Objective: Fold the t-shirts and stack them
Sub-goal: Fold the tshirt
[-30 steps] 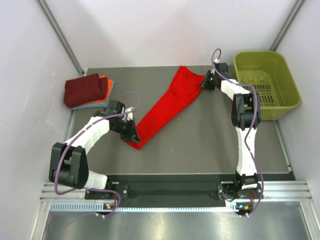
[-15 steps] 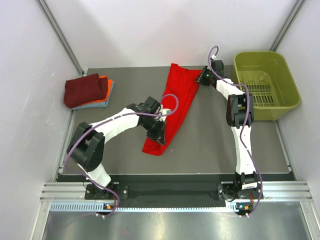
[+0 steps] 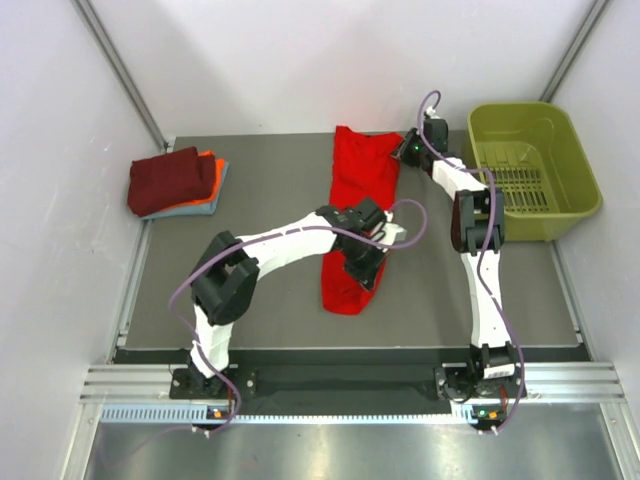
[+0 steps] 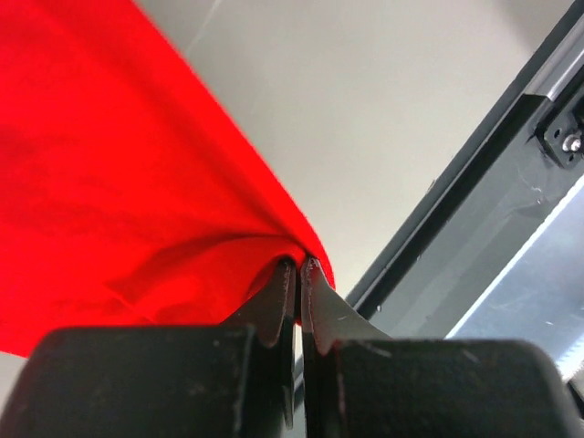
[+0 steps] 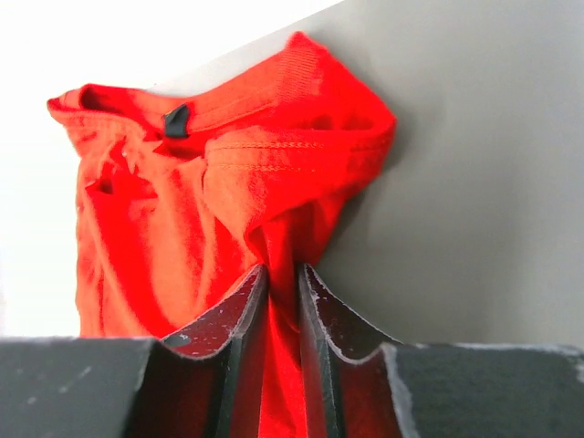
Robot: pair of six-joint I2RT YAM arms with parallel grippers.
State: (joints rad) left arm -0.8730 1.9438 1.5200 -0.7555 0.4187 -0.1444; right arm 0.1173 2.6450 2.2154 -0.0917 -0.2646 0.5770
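So here's what just changed. Our left claw (image 4: 298, 265) hauled the bottom end of the shirt (image 3: 358, 215) from the left-middle of the frame over to the centre. A second ago the red thing lay on a slant. Now it runs nearly straight up and down the overhead view, with the collar end at top centre and the hem just below the middle.

The left claw is clamped tight on a pinch of that hem. The right claw (image 5: 281, 274) sits at the collar end with a twist of cloth between its fingers. Its jaws are only a sliver apart, so it has hold of the cloth for now.

Our take is that the shirt is lined up and pulled long, and it's folded narrow lengthwise but not folded across yet.

Other stuff: the folded stack (image 3: 175, 180) sits upper left, maroon on top, well apart from the shirt. The green basket (image 3: 520, 108) is upper right, just beside the right arm.

Nothing lies on the tabletop (image 3: 270, 190) between the shirt and the stack. The only thing in the way is our own left arm (image 3: 290, 238), which stretches across the middle and covers part of the shirt's lower half.
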